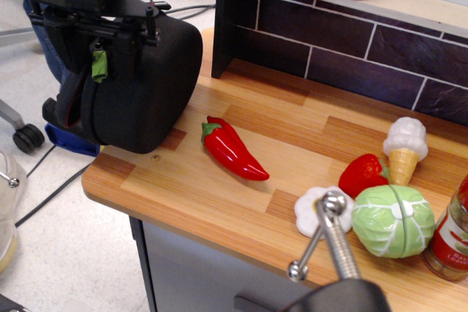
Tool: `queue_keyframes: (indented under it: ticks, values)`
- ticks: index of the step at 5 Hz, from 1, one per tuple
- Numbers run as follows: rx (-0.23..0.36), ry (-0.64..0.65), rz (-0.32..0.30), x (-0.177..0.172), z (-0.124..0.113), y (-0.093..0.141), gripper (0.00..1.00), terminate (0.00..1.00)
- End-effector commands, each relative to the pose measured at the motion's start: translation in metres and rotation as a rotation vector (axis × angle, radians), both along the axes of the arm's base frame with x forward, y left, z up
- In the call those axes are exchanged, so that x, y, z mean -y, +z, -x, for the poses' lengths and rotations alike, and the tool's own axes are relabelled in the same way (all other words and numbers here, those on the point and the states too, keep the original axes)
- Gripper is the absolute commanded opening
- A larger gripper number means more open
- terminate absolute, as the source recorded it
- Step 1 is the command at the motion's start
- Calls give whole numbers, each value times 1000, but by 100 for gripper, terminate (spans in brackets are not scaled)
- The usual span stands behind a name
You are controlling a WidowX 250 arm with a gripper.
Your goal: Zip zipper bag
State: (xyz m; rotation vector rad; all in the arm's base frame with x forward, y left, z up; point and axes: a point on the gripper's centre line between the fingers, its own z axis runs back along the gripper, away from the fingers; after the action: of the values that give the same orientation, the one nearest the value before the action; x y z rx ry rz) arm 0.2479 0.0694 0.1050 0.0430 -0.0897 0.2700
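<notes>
The zipper bag (139, 85) stands on its edge at the near left corner of the desk (219, 195), partly overhanging the left edge. Its seam is parted on the left side, showing red lining, so the zip is judged not yet closed.

Risks from this position:
- Tipping or sliding. The bag rests on a narrow rounded edge close to the desk corner; a sideways pull on the zip could drag it off the desk.
- Lost grip. The lime-green pull tab (99, 66) is small and hangs loose; a slightly offset closure would miss or release it.
- Jamming. Pulling against the curve of the zip track could bind the slider.

The end effector (102, 34) sits over the top left of the bag, its fingers reaching down on either side of the pull tab. Whether they grip the tab cannot be told from this view. The chili pepper (232, 149) lies just beside the bag, clear of the work.
</notes>
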Motion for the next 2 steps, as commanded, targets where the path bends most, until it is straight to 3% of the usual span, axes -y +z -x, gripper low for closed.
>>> queue_keyframes:
  ticks: [1,2]
  values:
    - [17,-4,-37,-9,-1,3,0,0]
    - [-12,-21,-45,-19,4,3,0,0]
